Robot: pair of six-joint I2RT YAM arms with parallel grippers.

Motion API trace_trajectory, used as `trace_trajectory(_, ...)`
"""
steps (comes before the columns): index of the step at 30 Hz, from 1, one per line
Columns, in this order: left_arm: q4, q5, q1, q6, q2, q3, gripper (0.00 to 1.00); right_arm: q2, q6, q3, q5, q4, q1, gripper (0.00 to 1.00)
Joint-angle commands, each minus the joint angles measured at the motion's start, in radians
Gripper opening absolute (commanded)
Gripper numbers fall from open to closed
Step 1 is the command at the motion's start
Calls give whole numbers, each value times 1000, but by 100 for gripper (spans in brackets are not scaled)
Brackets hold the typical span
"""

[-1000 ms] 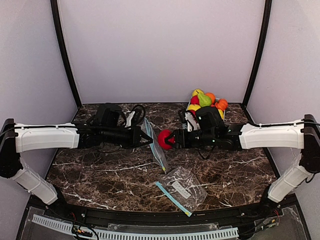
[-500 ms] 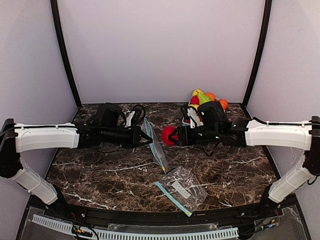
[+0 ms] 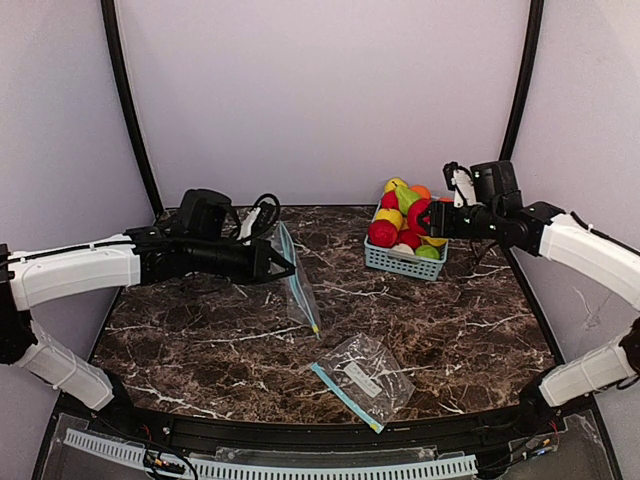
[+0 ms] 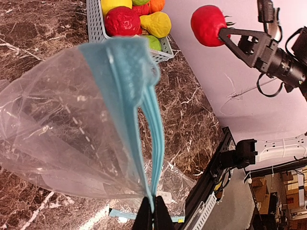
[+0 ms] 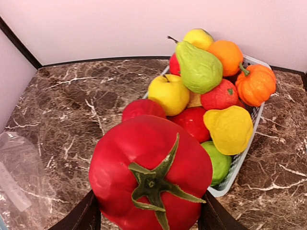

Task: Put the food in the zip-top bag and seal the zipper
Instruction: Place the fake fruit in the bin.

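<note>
Dark marble tabletop, pale walls. Left fingers: together, pinching the blue zipper edge of zip-top bag, which hangs from them. Right fingers: clamped on red tomato, held in air near light-blue basket at far right. Basket contents: heaped toy fruits. Second bag: flat near front edge.

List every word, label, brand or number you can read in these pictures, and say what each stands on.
None can be read.
The white label on the flat bag is too small to read.
The held bag, the basket and the toy fruits show no words.
</note>
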Motion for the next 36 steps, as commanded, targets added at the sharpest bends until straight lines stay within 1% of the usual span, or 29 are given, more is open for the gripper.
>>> trace_trajectory(1,-36,-9,6,-30,-41,20,1,85,-86,78,-93,-20,-99,52)
trace_trajectory(4,-14,-16,5,-59,-41,3,1,162,-102,136,-133,-8,-164,52)
trace_trajectory(8,-5,-26,6,-81,-38,-9,1,256,-116,209,-161,1,-211,52)
trace_trajectory(12,10,-31,5,-95,-41,-22,1,356,-130,286,-182,1,-226,52)
trace_trajectory(16,18,-32,5,-102,-42,-30,1,432,-132,355,-237,-9,-224,52)
trace_trajectory(23,28,-35,5,-108,-45,-38,1,470,-114,367,-269,-9,-214,53)
trace_trajectory(30,21,-30,5,-95,-48,-31,1,477,-100,317,-232,-9,-198,57)
trace_trajectory(36,21,-24,5,-96,-42,-30,1,501,-94,319,-190,-27,-199,62)
